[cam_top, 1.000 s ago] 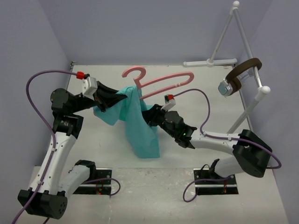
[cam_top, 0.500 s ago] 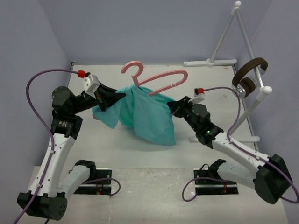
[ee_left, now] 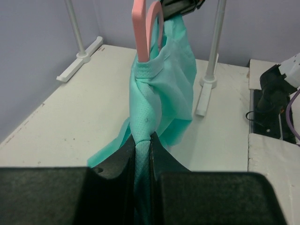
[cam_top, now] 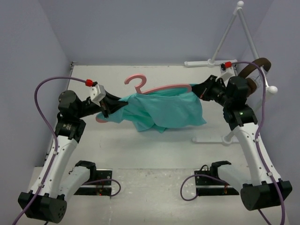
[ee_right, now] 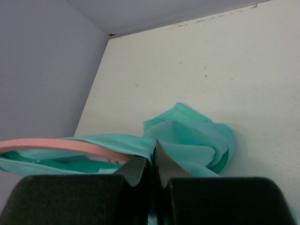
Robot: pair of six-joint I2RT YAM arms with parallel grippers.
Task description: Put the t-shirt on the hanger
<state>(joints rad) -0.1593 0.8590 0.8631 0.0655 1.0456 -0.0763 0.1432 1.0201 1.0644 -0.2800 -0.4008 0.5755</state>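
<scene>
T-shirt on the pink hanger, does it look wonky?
Yes. The t-shirt is not hanging smoothly. It is pulled sideways along the hanger between the left gripper and the right gripper. It is bunched into a twisted rope at the left end, and a loose fold sags underneath.

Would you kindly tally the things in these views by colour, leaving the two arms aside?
Teal: 1, the t-shirt
Pink: 1, the hanger
White: 1, the rack
Brown: 1, the headphones
Total: 4
</scene>
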